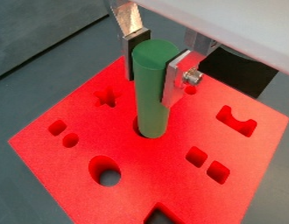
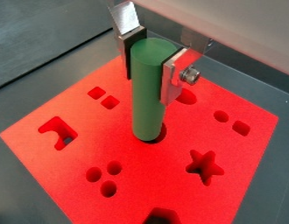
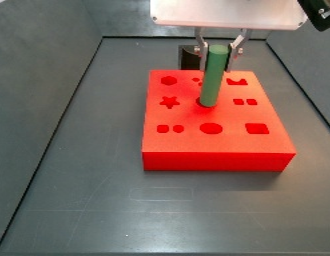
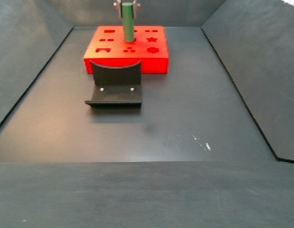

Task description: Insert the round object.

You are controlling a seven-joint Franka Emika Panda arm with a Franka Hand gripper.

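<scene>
1. Wrist views both show the pincer (image 1: 154, 54) clamped on the top end of the round object (image 1: 151, 92): flat silver plates with dark pads, one each side of the peg. Pincer sits near the upper centre of the frame.
2. Round object (image 2: 146, 92) is upright, a plain matte green cylinder with a smooth skin and a round section. Its lower tip is just over a round hole near the centre of the red block (image 1: 65, 171).
3. In a side view the peg (image 3: 209, 80) looks slightly tilted, its foot just over the block's (image 3: 215, 145) top, upper-middle of the frame. In a side view from further off, the peg (image 4: 128, 25) and the block (image 4: 126, 62) sit at the top, small.
4. Progress, my read: hole found and entry not yet started. All of the peg is above the surface. Left: push down to depth, then release.
5. Block: bright red, flat-topped, with cut-outs — star, hexagon, squares, paired rounds, a large round hole (image 1: 105, 171) and a notched shape.
6. Fixture (image 4: 115, 85): dark L-bracket on a base plate, just in front of the block in that far side view.
7. Worktop (image 4: 150, 151): dark grey, matte, faint scuffs.
</scene>
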